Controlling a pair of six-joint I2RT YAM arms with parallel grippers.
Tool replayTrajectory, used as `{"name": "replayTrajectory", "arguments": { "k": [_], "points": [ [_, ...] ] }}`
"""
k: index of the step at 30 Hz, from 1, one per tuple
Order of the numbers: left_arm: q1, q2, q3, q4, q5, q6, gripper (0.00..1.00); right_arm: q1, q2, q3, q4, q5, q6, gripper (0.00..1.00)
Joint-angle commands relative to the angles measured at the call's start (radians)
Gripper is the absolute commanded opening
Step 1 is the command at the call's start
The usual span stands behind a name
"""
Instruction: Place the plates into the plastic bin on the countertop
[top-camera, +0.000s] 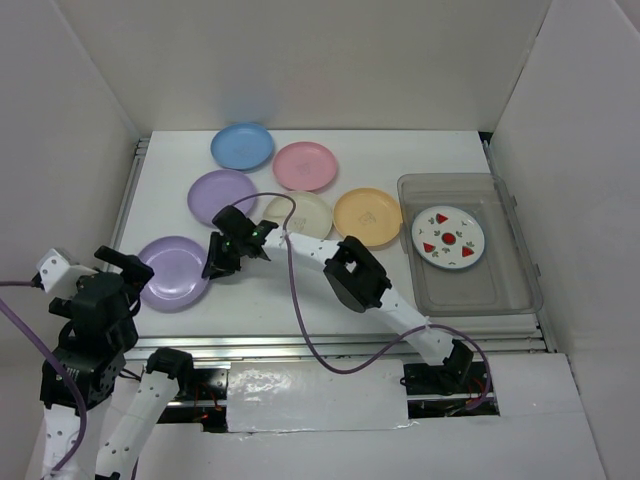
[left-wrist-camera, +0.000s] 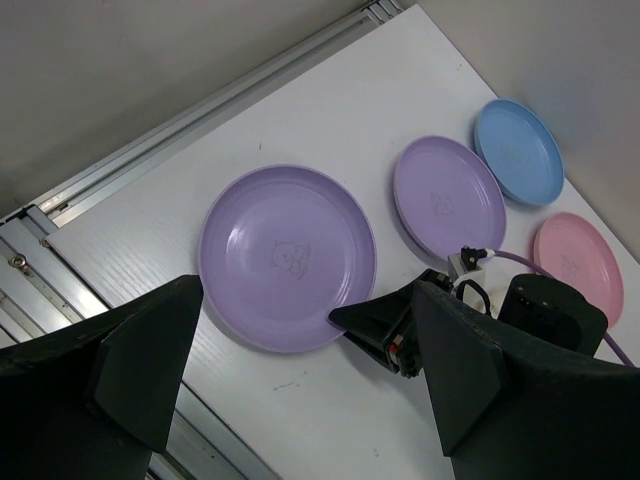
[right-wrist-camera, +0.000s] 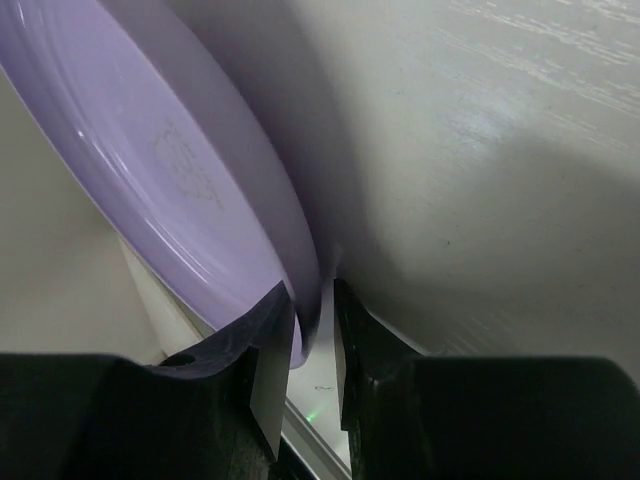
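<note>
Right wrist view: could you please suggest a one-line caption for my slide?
The right hand straddles the rim of a purple plate on the white table.

The countertop (top-camera: 400, 160) bears 6 plates (top-camera: 305, 166) and the plastic bin (top-camera: 470, 290).

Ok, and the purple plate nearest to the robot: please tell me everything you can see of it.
The near purple plate is small, round and shallow, glossy plastic by its look, with a faint embossed figure in its middle. It lies flat at the countertop's front left, apart from the other purple plate. The fingers of the right gripper straddle its rim; a firm pinch is unclear.
</note>
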Motion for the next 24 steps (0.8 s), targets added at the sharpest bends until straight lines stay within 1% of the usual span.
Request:
{"name": "replayTrajectory", "arguments": {
  "k": [1,3,5,7,9,10,11,12,13,14,15,16,17,18,20,21,22,23,24],
  "points": [
    [0.006,-0.006,-0.001,0.038,0.005,0.028,0.99,-0.003,-0.005,-0.035,-0.021,0.032,-0.001,0.3],
    [0.004,-0.009,-0.003,0.04,0.006,0.031,0.99,-0.001,-0.005,-0.032,-0.026,0.038,-0.003,0.26],
    [0.006,-0.009,-0.004,0.041,0.008,0.032,0.99,0.002,-0.011,-0.047,-0.02,0.04,0.0,0.16],
    [0.006,-0.009,-0.006,0.043,0.011,0.035,0.99,-0.003,-0.028,-0.082,0.02,0.04,0.006,0.0],
    [0.006,-0.008,-0.006,0.044,0.011,0.038,0.99,-0.004,-0.096,-0.201,0.083,0.038,0.026,0.0],
    [0.004,-0.006,-0.005,0.046,0.01,0.038,0.99,-0.004,-0.176,-0.254,0.165,0.029,0.028,0.0],
    [0.006,-0.005,-0.006,0.046,0.011,0.04,0.99,-0.01,-0.228,-0.356,0.203,0.034,0.029,0.0],
    [0.006,-0.005,-0.006,0.047,0.011,0.04,0.99,-0.015,-0.28,-0.405,0.233,0.04,0.026,0.0],
    [0.006,-0.005,-0.006,0.047,0.013,0.041,0.99,-0.024,-0.392,-0.45,0.273,0.054,0.022,0.0],
    [0.006,-0.003,-0.006,0.047,0.014,0.041,0.99,-0.029,-0.452,-0.535,0.286,0.057,0.011,0.0],
    [0.006,-0.003,-0.006,0.047,0.011,0.041,0.99,-0.061,-0.506,-0.573,0.295,0.063,0.002,0.0],
    [0.006,-0.002,-0.006,0.047,0.014,0.043,0.99,-0.079,-0.562,-0.607,0.28,0.066,-0.01,0.0],
    [0.006,0.0,-0.006,0.049,0.016,0.043,0.99,-0.101,-0.668,-0.659,0.261,0.084,-0.038,0.0],
    [0.006,0.003,-0.006,0.047,0.016,0.044,0.99,-0.154,-0.763,-0.679,0.19,0.101,-0.058,0.0],
    [0.006,0.005,-0.008,0.052,0.023,0.052,0.99,-0.217,-0.849,-0.729,0.102,0.168,-0.115,0.0],
    [0.006,0.005,-0.008,0.055,0.025,0.055,0.99,-0.304,-0.888,-0.761,0.074,0.169,-0.127,0.0],
    [0.004,0.005,-0.009,0.058,0.029,0.06,0.99,-0.361,-0.934,-0.798,0.053,0.158,-0.138,0.0],
    [0.004,0.006,-0.011,0.066,0.042,0.064,0.99,-0.419,-1.012,-0.878,0.048,0.143,-0.161,0.0],
    [0.006,0.006,-0.015,0.069,0.051,0.077,0.99,-0.481,-1.044,-0.915,0.036,0.14,-0.172,0.0]
  ]
}}
